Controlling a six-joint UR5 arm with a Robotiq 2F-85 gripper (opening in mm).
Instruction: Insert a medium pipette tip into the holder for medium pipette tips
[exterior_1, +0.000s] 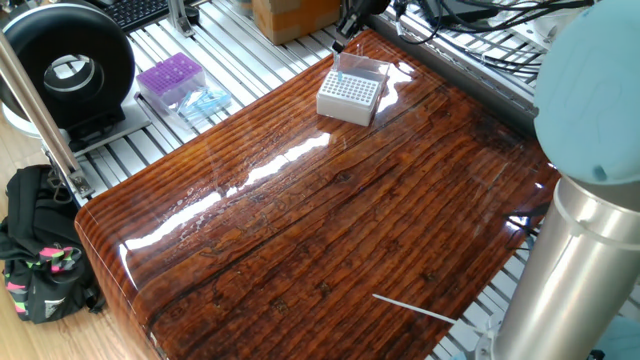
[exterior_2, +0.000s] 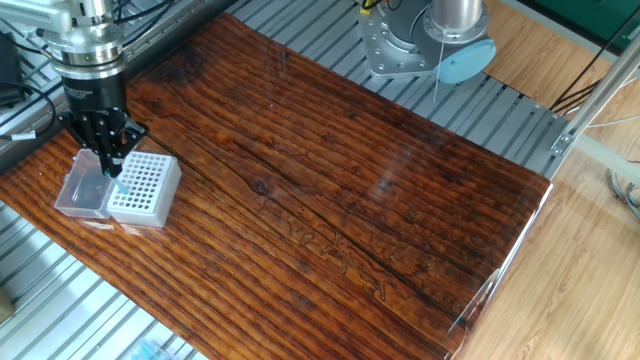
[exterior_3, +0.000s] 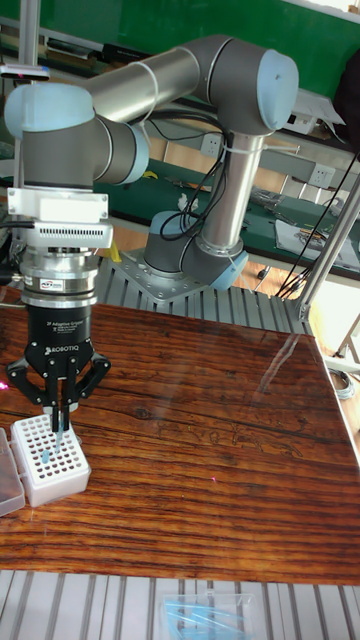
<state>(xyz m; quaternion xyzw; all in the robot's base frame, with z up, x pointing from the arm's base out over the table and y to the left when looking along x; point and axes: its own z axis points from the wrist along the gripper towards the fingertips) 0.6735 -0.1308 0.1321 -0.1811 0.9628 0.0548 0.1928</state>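
Note:
The holder for medium pipette tips (exterior_1: 349, 97) (exterior_2: 141, 189) (exterior_3: 49, 461) is a small white box with a grid of holes, standing near a corner of the wooden table. Its clear lid part (exterior_2: 83, 190) lies open beside it. My gripper (exterior_2: 111, 168) (exterior_3: 60, 412) hangs straight above the grid, shut on the medium pipette tip (exterior_3: 58, 436) (exterior_2: 120, 183). The slim bluish cone points down, with its lower end at the holes near the lid side. In the one fixed view only the gripper's dark body (exterior_1: 353, 14) shows above the holder.
A purple tip rack (exterior_1: 170, 78) and a blue packet (exterior_1: 206, 100) lie on the slatted frame beside the table. A black round device (exterior_1: 68, 68), a cardboard box (exterior_1: 295, 15) and the arm's base (exterior_2: 425, 45) ring the table. A thin white cable tie end sticks out from the arm near one edge.

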